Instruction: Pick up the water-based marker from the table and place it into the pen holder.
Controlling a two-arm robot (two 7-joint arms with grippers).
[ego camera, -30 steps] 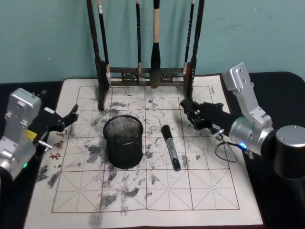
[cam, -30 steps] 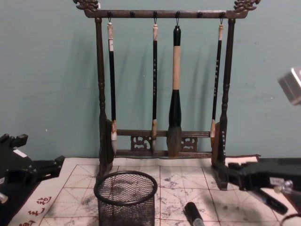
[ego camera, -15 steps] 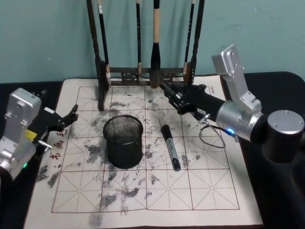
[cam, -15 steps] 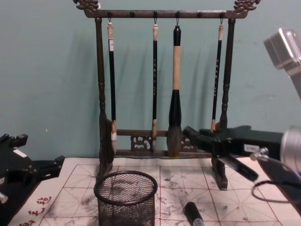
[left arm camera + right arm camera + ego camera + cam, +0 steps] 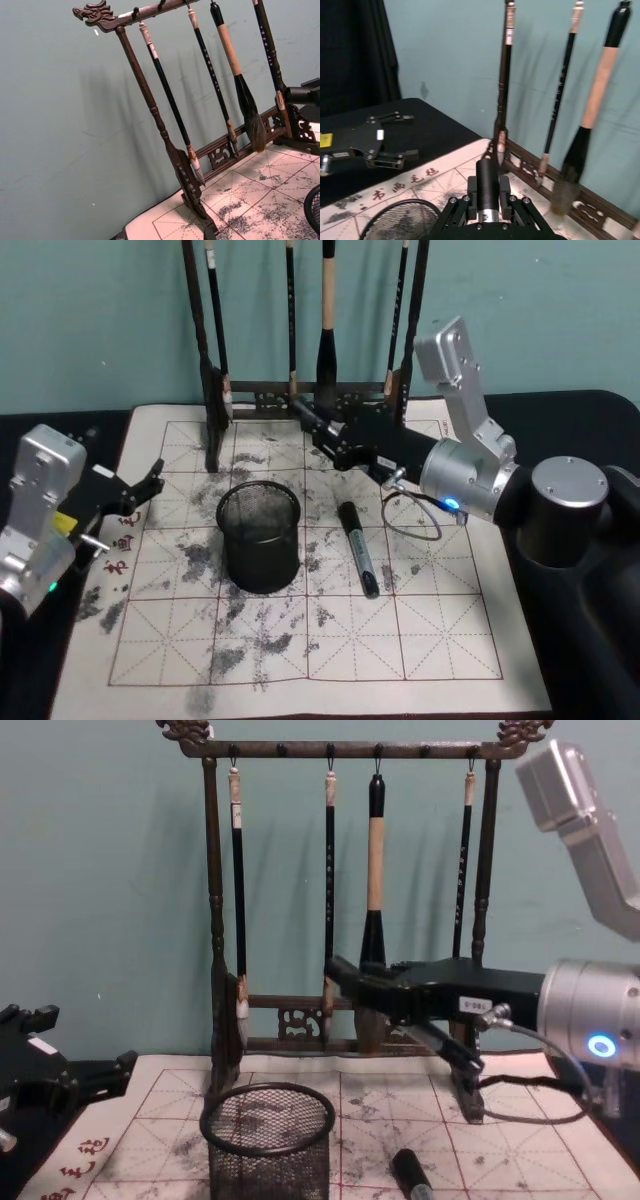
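The water-based marker (image 5: 357, 548), black with a grey barrel, lies flat on the ink-stained felt mat (image 5: 450, 640) just right of the pen holder (image 5: 259, 537). Its cap end shows low in the chest view (image 5: 412, 1177). The pen holder (image 5: 267, 1140) is a short black mesh cup standing upright. My right gripper (image 5: 318, 430) is closed and holds another black marker. It sits above the back of the mat, behind and above both the holder and the marker, and points left (image 5: 350, 982). My left gripper (image 5: 150, 483) rests open at the mat's left edge, also seen in the right wrist view (image 5: 387, 142).
A tall dark wooden brush rack (image 5: 305, 395) with several hanging brushes stands at the back of the mat, close behind the right gripper (image 5: 345, 820). A black cable (image 5: 420, 525) loops under the right wrist, right of the marker. The black table (image 5: 590, 660) surrounds the mat.
My right arm has swung left from the mat's right side to in front of the brush rack, behind the holder. The marker, holder and left arm have not moved.
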